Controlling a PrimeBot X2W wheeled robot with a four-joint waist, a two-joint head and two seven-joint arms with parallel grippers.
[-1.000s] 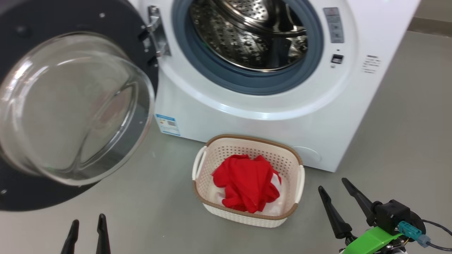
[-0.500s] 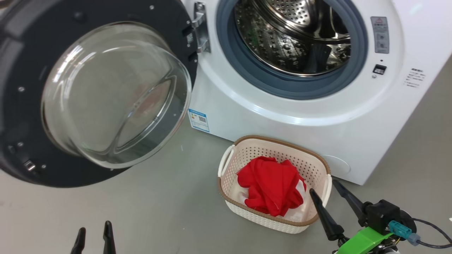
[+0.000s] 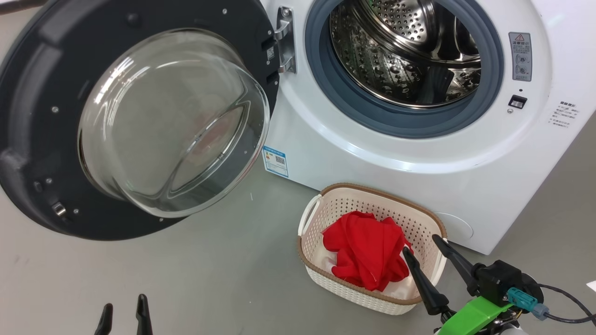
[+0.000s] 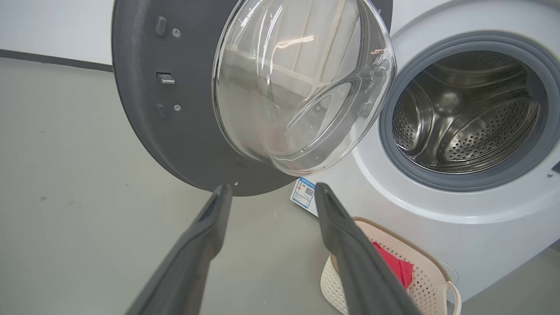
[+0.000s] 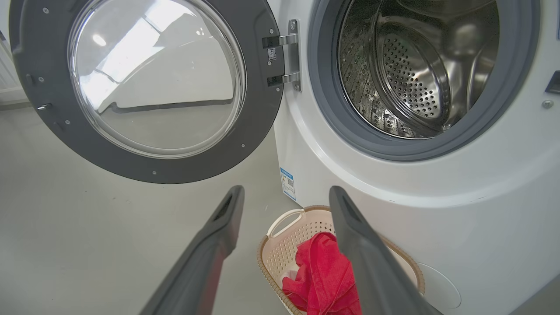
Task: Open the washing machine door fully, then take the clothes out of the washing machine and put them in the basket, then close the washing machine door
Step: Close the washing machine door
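Observation:
The white washing machine (image 3: 382,153) stands with its washing machine door (image 3: 135,116) swung wide to the left, glass bowl bulging outward. Its steel drum (image 3: 409,51) looks bare inside. On the floor in front sits the cream basket (image 3: 321,274) holding the red clothes (image 3: 368,253). My right gripper (image 3: 421,246) hovers open at the basket's right rim with nothing between its fingers. My left gripper (image 3: 123,307) is open low at the bottom left, well below the door. The door (image 4: 183,109), the drum (image 5: 415,65) and the basket (image 5: 284,245) also show in the wrist views.
Grey floor (image 3: 209,270) spreads out left of the basket and under the open door. A blue label (image 3: 275,161) is stuck on the machine's lower front. A dark cable (image 3: 568,302) trails from my right wrist.
The head view has turned left, shifting the whole scene rightward. My right gripper now stands at the basket's right rim instead of apart from it. Both grippers stay open.

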